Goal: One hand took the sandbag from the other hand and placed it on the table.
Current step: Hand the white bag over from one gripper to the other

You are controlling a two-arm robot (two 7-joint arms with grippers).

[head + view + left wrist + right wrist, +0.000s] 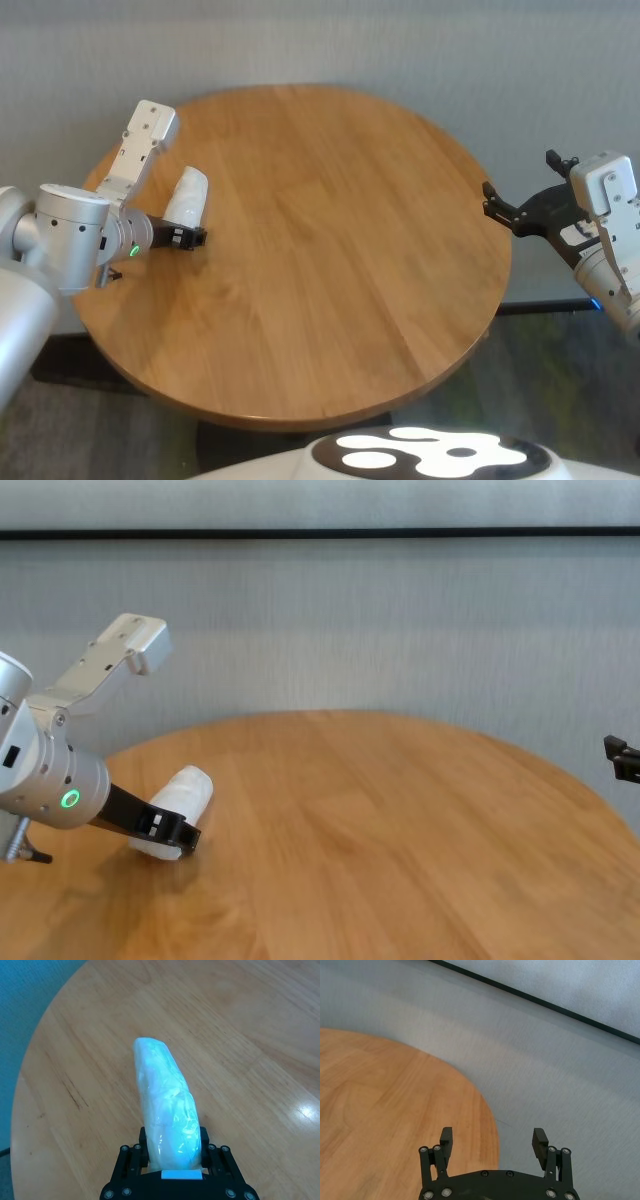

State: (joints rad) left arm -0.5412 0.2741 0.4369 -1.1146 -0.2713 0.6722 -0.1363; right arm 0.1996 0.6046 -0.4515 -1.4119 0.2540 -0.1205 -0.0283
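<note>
One sandbag [187, 196] is in the scene, a small white pillow-shaped bag in crinkly clear plastic, and it sits at the left side of the table [330, 260], near the left rim. It is held at one end by the left gripper [190, 238], the one whose silver wrist shows a green ring light; the left wrist view shows the two black fingers [142, 1146] pressed against either side of the sandbag [167, 1110], so the claw is clamped on it. The rest of the bag points away from the gripper over the wood, and in the chest view the sandbag [178, 802] lies low at the tabletop with the left gripper [172, 838] at its near end; whether it rests on the wood or is just lifted off it I cannot tell. There is one table, round with a honey-brown wood-grain top, and the sandbag is the only thing on or over it. The second of the two grippers, the right gripper [500, 210], hangs at the table's right edge, well apart from the sandbag, with a blue light on its wrist. In the right wrist view the right gripper [493, 1140] has its two fingers spread wide with nothing between them, over the table's rim and the grey wall [560, 1080] beyond.
</note>
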